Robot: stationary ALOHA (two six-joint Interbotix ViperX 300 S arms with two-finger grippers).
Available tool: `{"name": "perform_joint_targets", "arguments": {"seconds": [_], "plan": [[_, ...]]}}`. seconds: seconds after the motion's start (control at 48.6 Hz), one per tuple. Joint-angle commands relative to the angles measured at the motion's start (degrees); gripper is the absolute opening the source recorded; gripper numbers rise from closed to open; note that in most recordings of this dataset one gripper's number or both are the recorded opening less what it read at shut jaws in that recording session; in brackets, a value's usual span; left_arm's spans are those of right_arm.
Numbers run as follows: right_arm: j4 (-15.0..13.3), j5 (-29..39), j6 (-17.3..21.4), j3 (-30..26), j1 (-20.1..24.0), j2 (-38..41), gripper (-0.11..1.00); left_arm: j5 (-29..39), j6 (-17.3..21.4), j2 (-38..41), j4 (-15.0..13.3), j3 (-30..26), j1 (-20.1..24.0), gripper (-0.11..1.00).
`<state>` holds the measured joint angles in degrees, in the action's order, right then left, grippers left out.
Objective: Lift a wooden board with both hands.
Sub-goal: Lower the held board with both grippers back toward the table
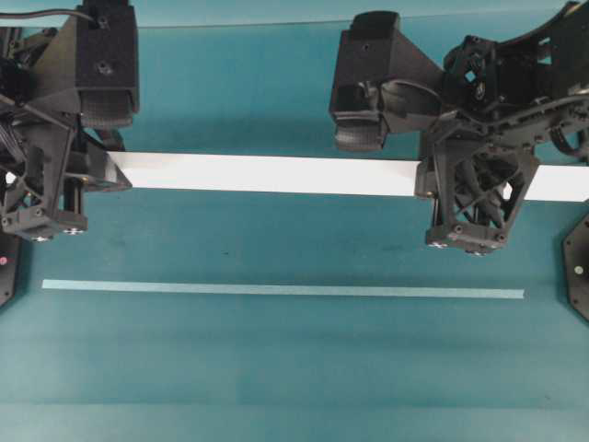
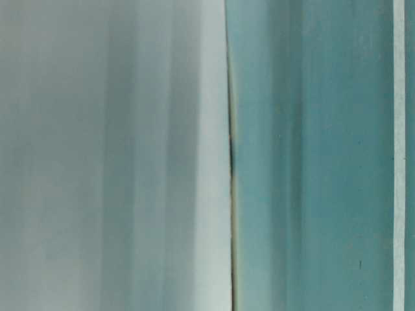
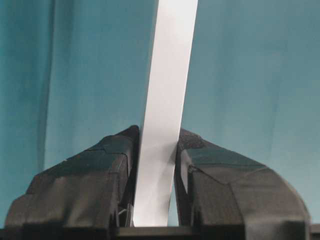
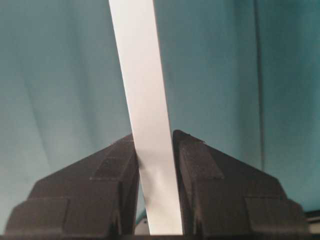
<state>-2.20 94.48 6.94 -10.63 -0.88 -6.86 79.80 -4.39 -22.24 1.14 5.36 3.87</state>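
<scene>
The wooden board (image 1: 276, 173) is a long white plank lying level across the overhead view. My left gripper (image 1: 109, 172) is shut on its left end and points mostly down at it. My right gripper (image 1: 425, 177) is shut on it further right and points nearly straight down; the board runs on past it to the frame edge. In the left wrist view the board (image 3: 172, 75) stands between both black fingers (image 3: 100, 175) of the gripper (image 3: 157, 145). In the right wrist view the board (image 4: 140, 75) is clamped the same way in the gripper (image 4: 154, 145). How high it is off the table, I cannot tell.
A thin pale teal strip (image 1: 276, 290) lies on the teal table (image 1: 294, 368) in front of the board. In the table-level view a blurred whitish surface (image 2: 110, 155) fills the left half, and the strip (image 2: 399, 155) runs down the right edge. A black base (image 1: 578, 267) sits at the right edge.
</scene>
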Motion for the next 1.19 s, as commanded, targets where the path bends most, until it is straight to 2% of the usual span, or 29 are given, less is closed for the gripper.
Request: {"name": "perform_joint_targets", "arguments": {"seconds": [0.0, 0.473, 0.596, 0.781, 1.028, 1.172], "plan": [[-0.44, -0.09, 0.35, -0.7, 0.18, -0.62, 0.22, -0.18, -0.35, -0.53, 0.09, -1.58, 0.62, 0.18], [-0.62, -0.09, 0.35, -0.35, 0.0, -0.44, 0.22, -0.26, -0.35, -0.53, 0.09, -1.23, 0.62, 0.18], [-0.62, -0.35, 0.26, 1.93, -0.18, -0.18, 0.22, -0.62, -0.35, -0.53, 0.09, 0.09, 0.62, 0.18], [-0.62, -4.66, 0.09, 8.53, -0.18, -0.18, 0.22, -3.78, -0.79, -0.88, 0.09, 6.5, 0.62, 0.18], [-0.62, -10.99, 0.0, 16.61, -0.26, -0.62, 0.22, -14.68, -1.14, -1.58, 0.09, 16.96, 0.53, 0.18], [-0.62, -15.73, 0.0, 22.41, -0.62, -0.53, 0.22, -18.19, -1.14, -1.23, 0.09, 21.01, 0.53, 0.18]]}}
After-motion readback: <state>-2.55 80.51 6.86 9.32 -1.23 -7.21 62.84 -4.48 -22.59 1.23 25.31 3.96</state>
